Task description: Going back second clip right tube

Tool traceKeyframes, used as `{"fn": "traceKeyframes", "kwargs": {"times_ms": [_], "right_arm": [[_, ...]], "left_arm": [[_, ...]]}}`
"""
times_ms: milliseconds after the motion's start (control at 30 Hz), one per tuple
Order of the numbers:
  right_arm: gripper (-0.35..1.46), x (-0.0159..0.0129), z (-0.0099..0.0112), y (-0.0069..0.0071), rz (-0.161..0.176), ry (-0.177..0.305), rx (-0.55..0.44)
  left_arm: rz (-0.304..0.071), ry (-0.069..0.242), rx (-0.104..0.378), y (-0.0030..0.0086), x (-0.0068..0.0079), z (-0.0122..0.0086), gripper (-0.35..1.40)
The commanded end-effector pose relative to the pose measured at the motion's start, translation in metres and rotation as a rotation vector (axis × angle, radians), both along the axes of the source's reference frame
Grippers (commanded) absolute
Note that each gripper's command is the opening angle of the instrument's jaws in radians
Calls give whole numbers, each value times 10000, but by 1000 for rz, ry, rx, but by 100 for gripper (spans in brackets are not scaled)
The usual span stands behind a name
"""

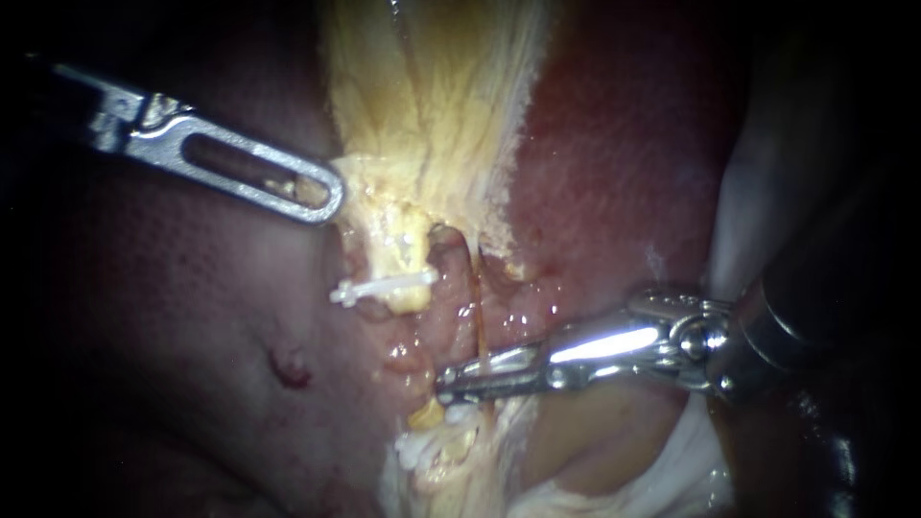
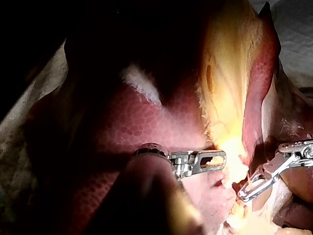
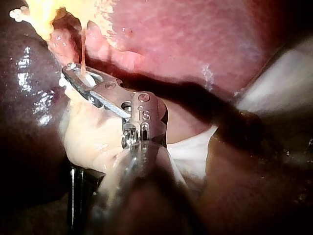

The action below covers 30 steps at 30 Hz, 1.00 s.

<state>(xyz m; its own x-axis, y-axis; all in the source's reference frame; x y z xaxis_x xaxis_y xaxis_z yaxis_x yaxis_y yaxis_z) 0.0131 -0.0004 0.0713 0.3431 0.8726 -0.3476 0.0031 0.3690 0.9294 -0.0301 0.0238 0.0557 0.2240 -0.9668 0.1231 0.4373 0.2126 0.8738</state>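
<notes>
The pale yellow gallbladder hangs down the middle over the dark red liver. My left instrument comes in from the upper left, its windowed jaws shut on the gallbladder's lower edge; the left wrist view shows the left instrument at the yellow tissue. A white clip sits across the stubby left tube. The right tube is a thin orange strand running down across my right instrument, whose narrow jaws show a slim gap. A second white clip lies below those jaws. In the right wrist view the strand drops onto the right instrument.
White gauze lies under the right instrument's shaft at the lower right. A small red nick marks the liver at the lower left. Wet pink tissue lies between the tubes and the right instrument.
</notes>
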Motion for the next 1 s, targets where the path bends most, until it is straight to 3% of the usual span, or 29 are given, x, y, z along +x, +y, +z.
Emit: {"fn": "traceKeyframes", "kwargs": {"times_ms": [33, 200, 300, 400, 467, 1000], "right_arm": [[-35, 0, 0, 0, 0, 0, 1], [-35, 0, -2, 3, 0, 2, -3], [-31, 0, -3, 5, -11, 45, -86], [28, 5, -3, 6, -16, 59, -131], [40, 10, -1, 5, -12, 62, -144], [49, 10, 0, 8, 4, 93, -335]], "left_arm": [[0, 0, 1, 0, 0, 0, -35], [0, 0, 1, 0, 0, 0, -35], [0, 0, 1, 0, 0, 0, -35], [0, 0, 1, 0, 0, 0, -35], [2, -1, 2, 0, 0, 0, -35], [2, -2, 2, 0, 0, 0, -35]]}}
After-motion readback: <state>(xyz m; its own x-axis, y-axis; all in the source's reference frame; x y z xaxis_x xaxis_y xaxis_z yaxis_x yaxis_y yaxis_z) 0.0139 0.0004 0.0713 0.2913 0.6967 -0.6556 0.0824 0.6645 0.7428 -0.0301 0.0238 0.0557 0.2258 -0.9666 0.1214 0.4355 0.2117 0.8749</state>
